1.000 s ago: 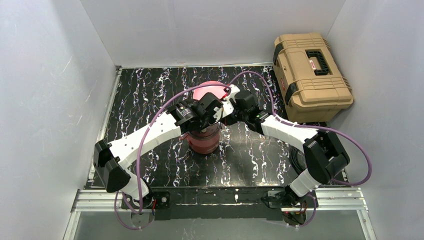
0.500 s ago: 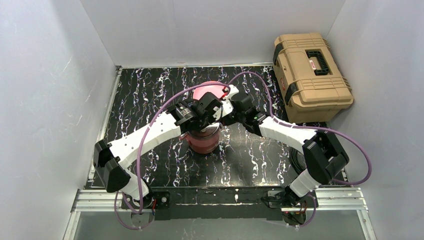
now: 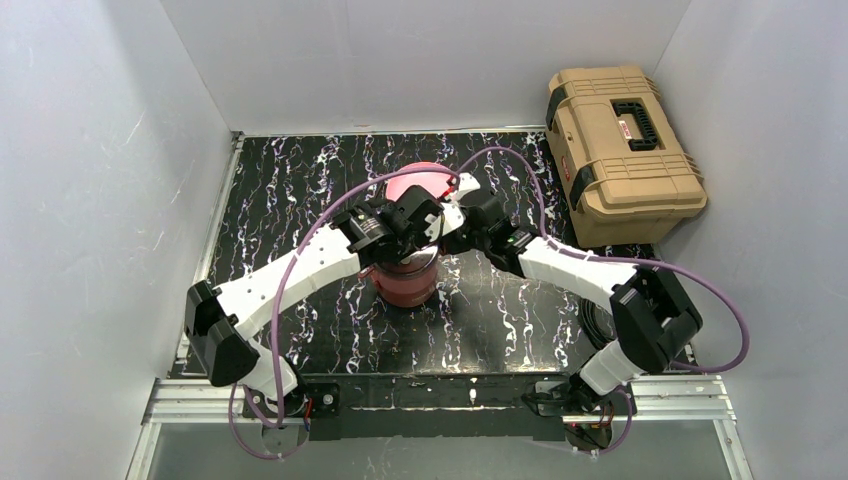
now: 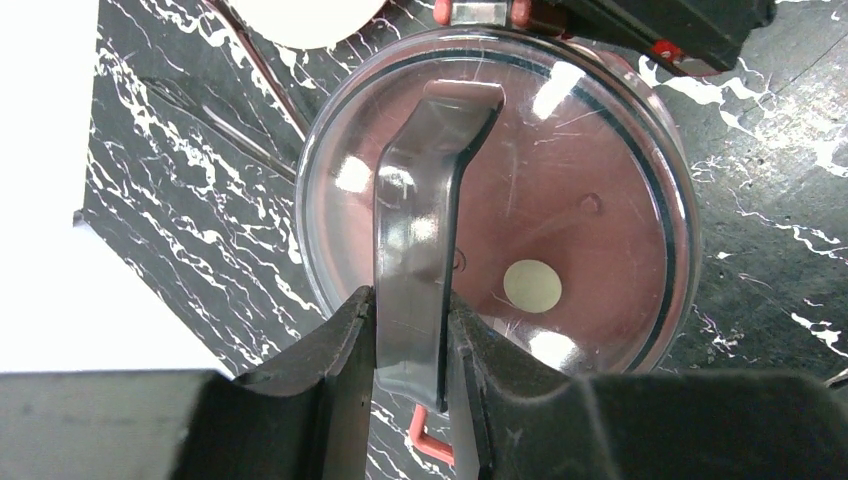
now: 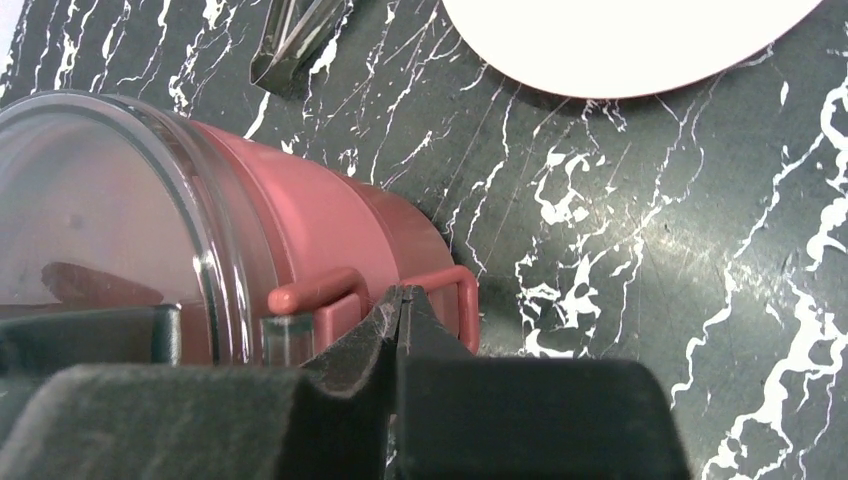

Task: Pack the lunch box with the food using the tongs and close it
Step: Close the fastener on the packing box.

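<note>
Left pincer (image 4: 410, 308) grips the handle (image 4: 425, 200); lunch box (image 3: 408, 287) contents cannot be seen.

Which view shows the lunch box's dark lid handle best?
Left wrist: the handle spans the clear lid, clamped between the left fingers. Top external hides it under the left arm and right arm. Right wrist shows mainly the lunch box side wall and clasp.

Marbled table (image 3: 290, 190), boxed in
Plain white walls (image 3: 100, 150) are set around it; a tan toolbox (image 3: 622, 150) is placed far right.
</note>
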You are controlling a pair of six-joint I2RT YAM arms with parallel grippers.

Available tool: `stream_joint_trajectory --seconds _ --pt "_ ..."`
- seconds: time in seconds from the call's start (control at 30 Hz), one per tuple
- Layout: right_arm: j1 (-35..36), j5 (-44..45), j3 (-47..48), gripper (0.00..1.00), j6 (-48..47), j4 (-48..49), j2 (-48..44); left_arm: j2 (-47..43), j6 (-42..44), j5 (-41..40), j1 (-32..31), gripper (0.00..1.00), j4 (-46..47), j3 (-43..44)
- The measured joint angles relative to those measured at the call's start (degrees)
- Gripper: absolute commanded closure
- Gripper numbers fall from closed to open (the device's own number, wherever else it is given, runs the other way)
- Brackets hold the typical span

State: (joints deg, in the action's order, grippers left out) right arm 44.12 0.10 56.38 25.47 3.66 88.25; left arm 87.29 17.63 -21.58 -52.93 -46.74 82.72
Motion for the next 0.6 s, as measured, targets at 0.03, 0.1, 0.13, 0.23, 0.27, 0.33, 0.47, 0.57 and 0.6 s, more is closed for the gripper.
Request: stream_joint_trajectory --seconds 0.03,0.1,0.13,0.23,0.27,0.33,0.47,0.57,0.6 --pt "0.1 0.6 0.0 0.85 0.4 -0.7 -0.3 -0.3 0.2 0.0 0.0 0.96 0.4 -0.2" --pt "0.6 1.6 -0.5 0.8 1.3 -2.4 -1.7 -1.0 0.7 0.1 0.0 0.89 1.2 -1.0" --pt "0.8 2.1 -0.9 0.78 1.6 -3.0 -2.5 -1.3 0.8 0.1 0.0 0.85 1.7 -1.3" --pt "2.5 5.2 -3.2 0.71 2.8 -6.7 -6.7 -1.7 0.5 -0.1 0.0 0.74 2.4 -1.7" --pt "3.5 6.3 -3.8 0.69 3.0 -8.0 -8.0 -1.7 0.2 -0.1 0.1 0.71 2.8 -1.7" --pt "4.9 7.9 -4.5 0.65 3.3 -10.6 -10.0 -1.7 -0.3 -0.1 0.3 0.63 3.4 -1.6" --pt "5.4 9.8 -4.8 0.59 4.4 -13.5 -12.2 -1.1 -2.3 1.6 0.7 0.47 7.2 -0.8" --pt "4.5 11.4 -4.8 0.52 4.7 -15.5 -14.1 -0.7 -3.6 3.9 0.7 0.29 9.2 -0.1" --pt "4.0 12.0 -4.8 0.49 4.7 -16.2 -14.9 -0.7 -4.0 4.6 0.7 0.23 9.4 0.1"
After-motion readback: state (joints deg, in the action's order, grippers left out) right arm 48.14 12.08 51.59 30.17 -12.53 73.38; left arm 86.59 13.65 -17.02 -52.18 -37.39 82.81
